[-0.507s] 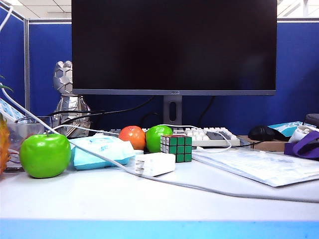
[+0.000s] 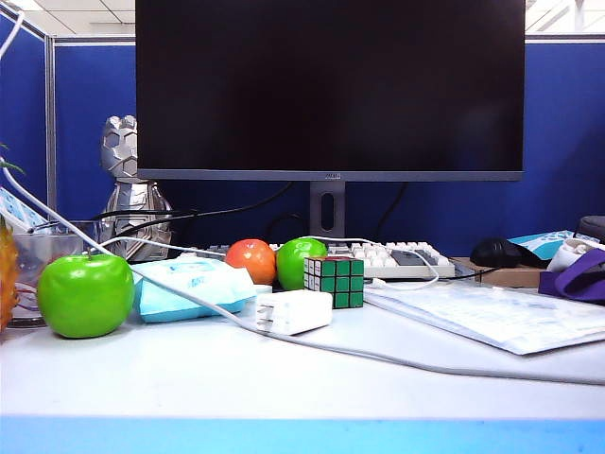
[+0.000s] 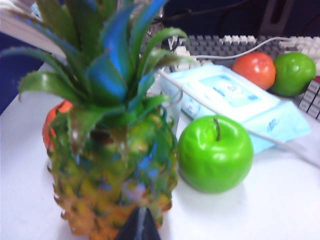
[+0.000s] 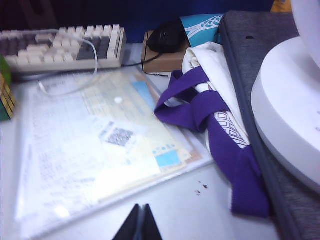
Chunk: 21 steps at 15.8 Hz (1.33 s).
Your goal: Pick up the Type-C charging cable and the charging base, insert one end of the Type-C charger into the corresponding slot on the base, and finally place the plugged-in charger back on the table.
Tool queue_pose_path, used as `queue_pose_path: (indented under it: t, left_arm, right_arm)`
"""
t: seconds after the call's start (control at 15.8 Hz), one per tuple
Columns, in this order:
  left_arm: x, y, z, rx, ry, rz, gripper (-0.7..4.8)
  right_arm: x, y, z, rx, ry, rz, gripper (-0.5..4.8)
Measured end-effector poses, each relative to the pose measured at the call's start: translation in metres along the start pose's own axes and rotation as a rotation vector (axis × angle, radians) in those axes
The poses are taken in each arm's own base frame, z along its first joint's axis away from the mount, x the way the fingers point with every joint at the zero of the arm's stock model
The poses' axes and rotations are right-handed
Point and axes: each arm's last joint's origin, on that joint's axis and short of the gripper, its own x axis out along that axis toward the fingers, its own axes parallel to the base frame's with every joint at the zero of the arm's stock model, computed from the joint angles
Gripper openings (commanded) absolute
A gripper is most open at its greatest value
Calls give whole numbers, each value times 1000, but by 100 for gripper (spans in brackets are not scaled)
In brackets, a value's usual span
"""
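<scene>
The charging base point(image 2: 295, 310), a small white block, lies on the table point(image 2: 284, 383) just left of a Rubik's cube point(image 2: 335, 280). The Type-C charging cable point(image 2: 421, 260) is a thin white cord looping over the keyboard, with one end on the document sleeve; the right wrist view shows that loop point(image 4: 93, 62). Neither arm appears in the exterior view. My left gripper point(image 3: 139, 223) is shut and empty, close in front of a pineapple point(image 3: 115, 165). Over bare table beside the sleeve, my right gripper point(image 4: 140, 221) is also shut and empty. Both are well apart from base and cable.
A thick greyish cable point(image 2: 397, 358) runs across the desk past the base. A green apple point(image 2: 85, 295), pale blue tissue pack point(image 2: 189, 284), orange fruit point(image 2: 250, 260), lime point(image 2: 298, 261), keyboard point(image 2: 402, 257), monitor point(image 2: 331, 90), document sleeve point(image 2: 492, 317) and purple-strapped bag point(image 4: 215, 115) surround them.
</scene>
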Motion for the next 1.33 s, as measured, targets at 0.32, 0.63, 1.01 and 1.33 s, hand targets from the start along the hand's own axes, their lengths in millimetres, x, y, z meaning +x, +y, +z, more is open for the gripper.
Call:
queue_pose_path:
  t: [0.32, 0.63, 1.01, 1.33]
  left_arm:
    - [-16, 0, 49, -102, -205, 7, -5]
    - [-29, 0, 94, -117, -245, 28, -6]
    - [7, -3, 183, -112, -115, -45, -6]
    - [51, -9, 244, -161, 80, -166, -5]
  right_arm:
    - [-23, 3, 57, 102, -182, -30, -1]
    - [-51, 6, 105, 118, -297, -32, -2]
    - [-51, 13, 185, 117, -278, -22, -2]
    - [-23, 21, 236, 96, -221, 89, -1]
